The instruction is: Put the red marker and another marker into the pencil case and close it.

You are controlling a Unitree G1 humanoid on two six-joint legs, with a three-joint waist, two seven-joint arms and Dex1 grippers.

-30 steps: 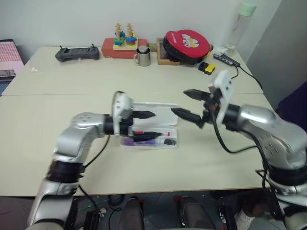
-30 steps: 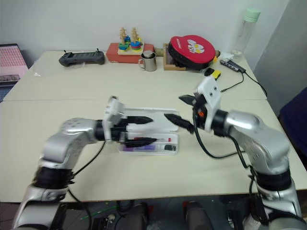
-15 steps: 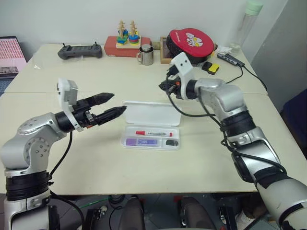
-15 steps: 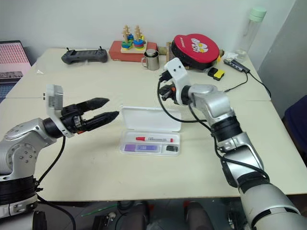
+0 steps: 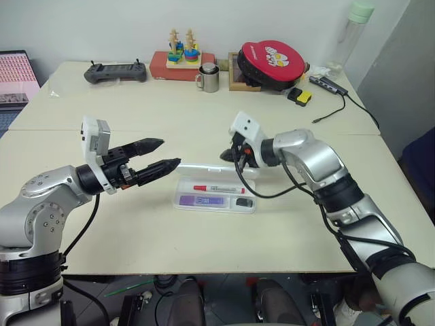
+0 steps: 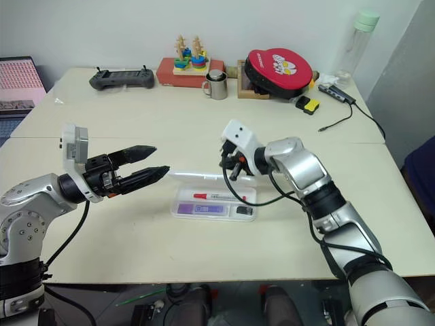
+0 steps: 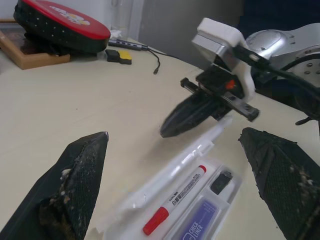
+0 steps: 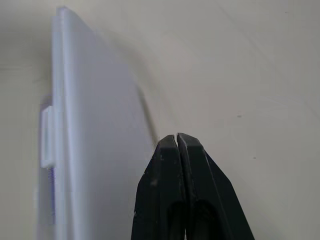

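The pencil case (image 5: 216, 193) lay near the middle of the table (image 5: 204, 115), its tray holding the red marker (image 5: 217, 189), the purple marker (image 5: 202, 201) and a small black piece (image 5: 245, 202). We saw its lid (image 5: 204, 171) raised partway, neither flat nor shut. The right gripper (image 5: 230, 155), fingers pressed together and pinching nothing, sat just behind the lid's far edge. The left gripper (image 5: 163, 153), fingers spread and empty, hovered beside the case's left end.

We judged the main risk to be the closed fingertips slipping off the thin lid edge, letting it fall back open. A push too level might also slide the whole case toward the robot, since nothing braced it.

Compared with half a second earlier, the lid had tipped up from lying flat, and the right gripper had come down from above the table to the lid. A second earlier its fingers had stood apart.
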